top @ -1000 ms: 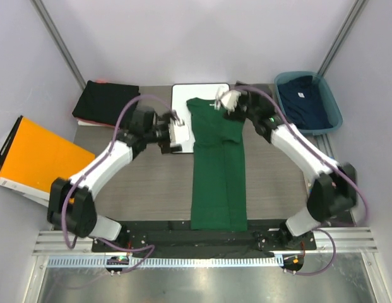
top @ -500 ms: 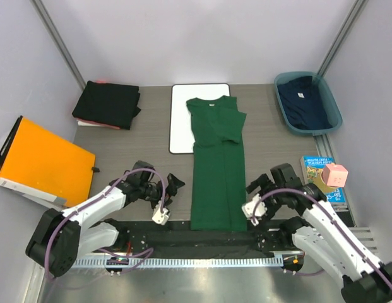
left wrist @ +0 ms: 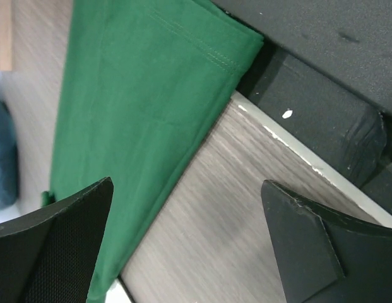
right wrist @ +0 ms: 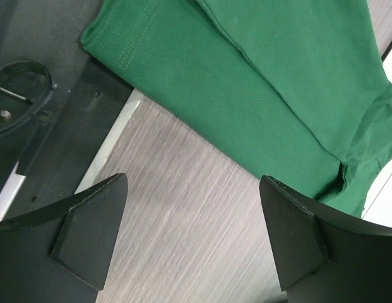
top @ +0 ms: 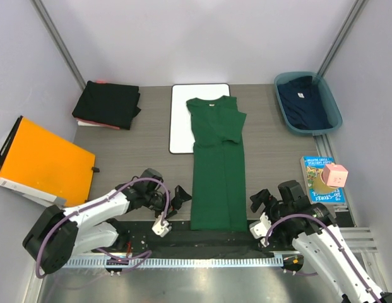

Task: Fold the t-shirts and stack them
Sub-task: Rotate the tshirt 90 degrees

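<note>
Orange folder [top: 47, 161]: leaning off the left edge of the table [top: 139, 167].
Black t-shirts [top: 107, 104]: folded, far-left corner.
Left gripper [top: 172, 211]: jaws wide apart, empty, beside the green shirt's near-left hem.
Dark green t-shirt [top: 218, 170]: long narrow strip, collar on white board [top: 181, 120].
Right gripper [top: 259, 214]: jaws wide apart, empty, beside the near-right hem.
Navy t-shirt [top: 304, 104]: in teal bin [top: 335, 112], far right.

Top camera: high, behind arm bases, looks down over whole grey wood-grain tabletop [top: 145, 167]. Left wrist camera: close, low, faces near-left hem corner of long dark green cloth shirt [left wrist: 139, 101]. Right wrist camera: close, faces near-right hem corner. All three share shirt's near end and tabletop's near edge.
</note>
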{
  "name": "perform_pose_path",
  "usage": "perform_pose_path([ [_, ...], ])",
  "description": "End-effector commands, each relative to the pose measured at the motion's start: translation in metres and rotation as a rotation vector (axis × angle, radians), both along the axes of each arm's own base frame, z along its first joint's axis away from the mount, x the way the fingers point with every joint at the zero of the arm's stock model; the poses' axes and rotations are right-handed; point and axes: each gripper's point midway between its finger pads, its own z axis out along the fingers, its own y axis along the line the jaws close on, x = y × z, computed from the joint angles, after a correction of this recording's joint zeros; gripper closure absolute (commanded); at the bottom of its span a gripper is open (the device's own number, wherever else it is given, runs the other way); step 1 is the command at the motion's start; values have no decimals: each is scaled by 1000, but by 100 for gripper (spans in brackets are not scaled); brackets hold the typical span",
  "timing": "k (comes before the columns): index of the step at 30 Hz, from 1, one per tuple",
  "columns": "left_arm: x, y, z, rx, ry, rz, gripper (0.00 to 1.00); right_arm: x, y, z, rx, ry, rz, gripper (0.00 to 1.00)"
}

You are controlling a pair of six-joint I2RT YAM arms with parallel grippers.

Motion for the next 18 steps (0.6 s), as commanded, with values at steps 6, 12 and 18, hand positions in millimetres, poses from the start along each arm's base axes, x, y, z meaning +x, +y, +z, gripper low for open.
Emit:
perform_pose_path([
  [6, 25, -14, 14, -37, 27, 122, 0, -18, 8, -3, -7, 125, 99, 11],
  [12, 40, -2, 14, 1, 70, 298, 0, -30, 6, 1, -6, 149, 114, 12],
  [18, 63, -1, 36, -62, 155, 512, 0, -34, 5, -5, -1, 154, 112, 9],
])
